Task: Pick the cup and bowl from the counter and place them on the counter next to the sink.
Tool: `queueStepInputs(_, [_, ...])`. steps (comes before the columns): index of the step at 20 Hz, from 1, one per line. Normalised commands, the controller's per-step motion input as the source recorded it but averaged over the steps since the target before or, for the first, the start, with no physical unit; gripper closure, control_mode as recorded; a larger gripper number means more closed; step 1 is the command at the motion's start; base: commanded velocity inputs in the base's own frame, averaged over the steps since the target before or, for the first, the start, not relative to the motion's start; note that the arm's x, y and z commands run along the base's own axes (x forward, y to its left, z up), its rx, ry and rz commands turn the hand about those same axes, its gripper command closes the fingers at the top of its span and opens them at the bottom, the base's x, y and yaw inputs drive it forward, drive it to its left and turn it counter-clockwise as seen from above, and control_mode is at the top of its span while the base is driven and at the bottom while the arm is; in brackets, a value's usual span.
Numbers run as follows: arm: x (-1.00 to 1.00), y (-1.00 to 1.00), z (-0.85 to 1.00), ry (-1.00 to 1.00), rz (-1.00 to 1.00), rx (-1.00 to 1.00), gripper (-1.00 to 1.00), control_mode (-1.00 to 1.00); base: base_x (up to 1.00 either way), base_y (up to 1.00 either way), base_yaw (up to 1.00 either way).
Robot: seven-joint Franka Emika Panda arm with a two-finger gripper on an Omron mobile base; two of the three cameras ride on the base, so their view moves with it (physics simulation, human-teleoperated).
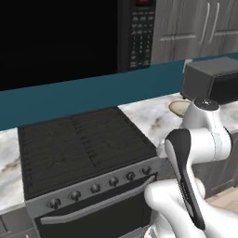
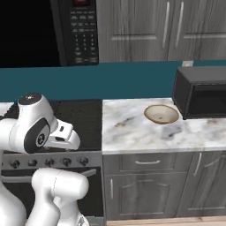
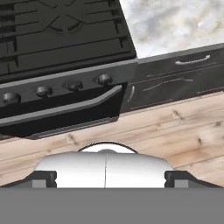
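- bowl (image 2: 161, 114): wide, shallow, tan with a browner inside and thin rim. Sits upright on the marble surface (image 2: 132, 128), just in front-left of the dark toaster oven (image 2: 201, 92), near it but apart as far as I can tell.
- In the left base view the bowl (image 1: 179, 107) is partly hidden behind the arm (image 1: 200, 139); only its left part shows beside the toaster oven (image 1: 211, 79).
- Arm is folded up close to the base, elbow high, in front of the stove (image 1: 83, 139). Forearm sits over the oven front in the right base view, well apart from the bowl.
- gripper (image 3: 105, 180): fingertips stand at the far left and right of the hand view, jaws spread wide, nothing between them.
- Hand view looks down at the stove front (image 3: 65, 87), its knobs (image 3: 72, 85) and oven handle (image 3: 61, 109), a cabinet drawer (image 3: 183, 74) and the wood floor (image 3: 175, 131).
- Edges: surface front edge runs above the grey cabinets (image 2: 150, 185); stove butts against its left end.
- Open marble left of and in front of the bowl; the toaster oven blocks the right-rear side. Microwave (image 2: 75, 31) hangs above the stove.
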Motion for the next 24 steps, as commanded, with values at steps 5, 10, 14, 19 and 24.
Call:
queueStepInputs(5, [0.00, 0.00, 0.00, 0.00, 0.00, 0.00, -1.00, 1.00, 0.80, -0.90, 0.10])
queueStepInputs(10, [0.00, 0.00, 0.00, 0.00, 0.00, 0.00, -1.00, 1.00, 0.36, -0.98, 0.10])
queueStepInputs(14, [0.00, 0.00, 0.00, 0.00, 0.00, 0.00, -1.00, 1.00, 0.05, -0.55, 0.12])
queueStepInputs(19, [0.00, 0.00, 0.00, 0.00, 0.00, 0.00, -1.00, 1.00, 0.00, 0.00, 0.00])
queueStepInputs(24, [0.00, 0.00, 0.00, 0.00, 0.00, 0.00, -1.00, 1.00, 0.00, 0.00, 0.00])
